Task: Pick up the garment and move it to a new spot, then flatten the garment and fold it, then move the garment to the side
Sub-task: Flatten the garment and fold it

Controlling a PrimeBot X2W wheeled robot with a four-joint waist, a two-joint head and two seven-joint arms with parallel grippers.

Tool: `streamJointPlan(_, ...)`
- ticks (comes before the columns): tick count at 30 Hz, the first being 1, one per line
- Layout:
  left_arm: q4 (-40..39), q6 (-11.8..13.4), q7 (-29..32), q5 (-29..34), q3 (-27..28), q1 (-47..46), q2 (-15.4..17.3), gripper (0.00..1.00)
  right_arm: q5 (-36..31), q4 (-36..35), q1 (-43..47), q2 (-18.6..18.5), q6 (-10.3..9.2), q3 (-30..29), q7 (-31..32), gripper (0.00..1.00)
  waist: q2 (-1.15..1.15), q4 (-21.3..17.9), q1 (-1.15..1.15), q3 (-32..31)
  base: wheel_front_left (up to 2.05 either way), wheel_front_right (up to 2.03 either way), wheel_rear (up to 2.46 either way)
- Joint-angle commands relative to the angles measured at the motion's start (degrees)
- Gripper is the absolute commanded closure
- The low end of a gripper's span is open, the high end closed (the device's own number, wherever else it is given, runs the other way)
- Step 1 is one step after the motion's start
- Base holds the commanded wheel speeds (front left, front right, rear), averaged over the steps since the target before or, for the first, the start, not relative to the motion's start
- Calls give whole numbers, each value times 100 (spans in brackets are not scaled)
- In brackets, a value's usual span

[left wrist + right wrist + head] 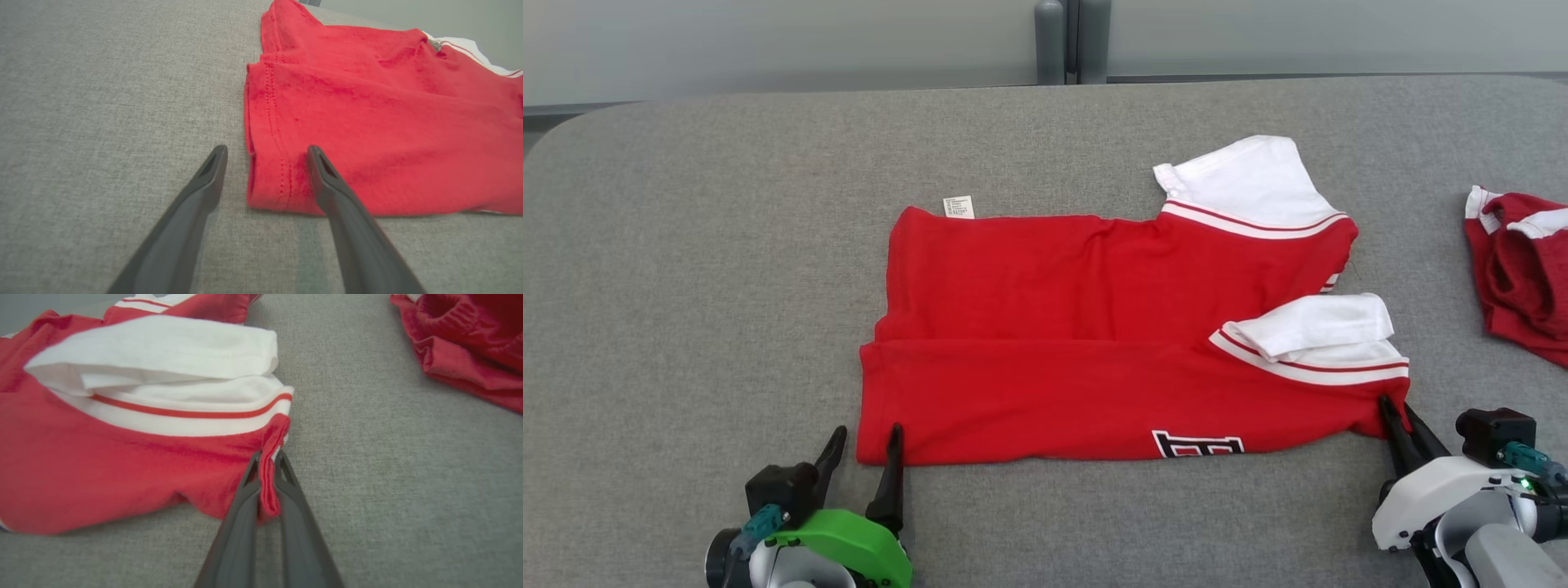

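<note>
On table [686, 245], right claw [1395, 408] pinched garment [1094, 327] corner; left claw [867, 431], spread astride other corner, likely needed matching pinch before even lift.

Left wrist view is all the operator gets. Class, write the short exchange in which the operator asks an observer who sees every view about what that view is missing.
Operator: What is the right gripper doing?
Observer: It is shut on the near right corner of the shirt, just beside the folded white sleeve.
Operator: Anything else lying nearby?
Observer: A second red garment lies apart from the shirt, off to its right.
</note>
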Motion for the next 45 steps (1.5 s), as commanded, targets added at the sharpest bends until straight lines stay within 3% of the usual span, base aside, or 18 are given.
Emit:
streamJointPlan(1, 82, 15, 2, -76, -43, -105, 21, 0, -43, -35, -53, -13, -14, 22, 12, 100, 0, -44, 0, 46, 0, 0, 0)
streamJointPlan(3, 155, 15, 2, -159, -140, -156, 19, 0, -37, -60, -74, -5, -13, 50, 12, 100, 0, -69, 0, 71, 0, 0, 0)
streamJointPlan(4, 210, 15, 2, -225, -189, -175, 19, 41, -34, -69, -81, -2, -13, 61, 12, 100, 0, -79, 0, 77, 0, 0, 0)
streamJointPlan(5, 276, 15, 2, -251, -261, -203, 23, 93, -31, -75, -86, 2, -13, 70, 12, 100, 0, -88, 0, 80, 0, 0, 0)
streamJointPlan(6, 336, 15, 3, -304, -340, -212, 22, 100, -28, -75, -93, 11, -13, 80, 12, 100, 0, -96, 0, 79, 0, 0, 0)
streamJointPlan(18, 722, 15, 7, -699, -505, 17, 234, 100, 9, 8, 161, 16, -13, -83, 8, 100, 0, -40, 0, -362, 0, 0, 0)
streamJointPlan(28, 730, 23, 2, -489, -168, 570, 342, 100, 48, -384, 874, -195, -21, -387, 2, 100, 0, 1, 0, -971, 0, 0, 0)
streamJointPlan(40, 1260, 37, 7, -192, 236, 900, 246, 100, 82, -663, 1603, -67, -28, -446, -2, 100, 0, -104, 0, -1196, 0, 0, 0)
streamJointPlan(41, 1331, 37, 8, -188, 205, 908, 226, 100, 59, -640, 1613, -54, -28, -457, -2, 89, 0, -111, 0, -1195, 0, 0, 0)
streamJointPlan(42, 1360, 37, 9, -178, 193, 896, 213, 100, 35, -584, 1614, -34, -28, -477, -1, 29, 0, -114, 0, -1193, 0, 0, 0)
streamJointPlan(43, 1352, 36, 10, -152, 188, 882, 202, 66, 9, -551, 1600, -5, -14, -456, -1, 0, 0, -111, 0, -1190, 0, 0, 0)
streamJointPlan(44, 1315, 33, 10, -123, 195, 873, 185, 0, -25, -585, 1556, 37, -11, -469, -1, 0, 0, -106, 0, -1183, 0, 0, 0)
streamJointPlan(45, 1244, 28, 10, -78, 232, 868, 173, 0, -66, -612, 1525, 64, -11, -504, 0, 0, 0, -92, 0, -1173, 0, 0, 0)
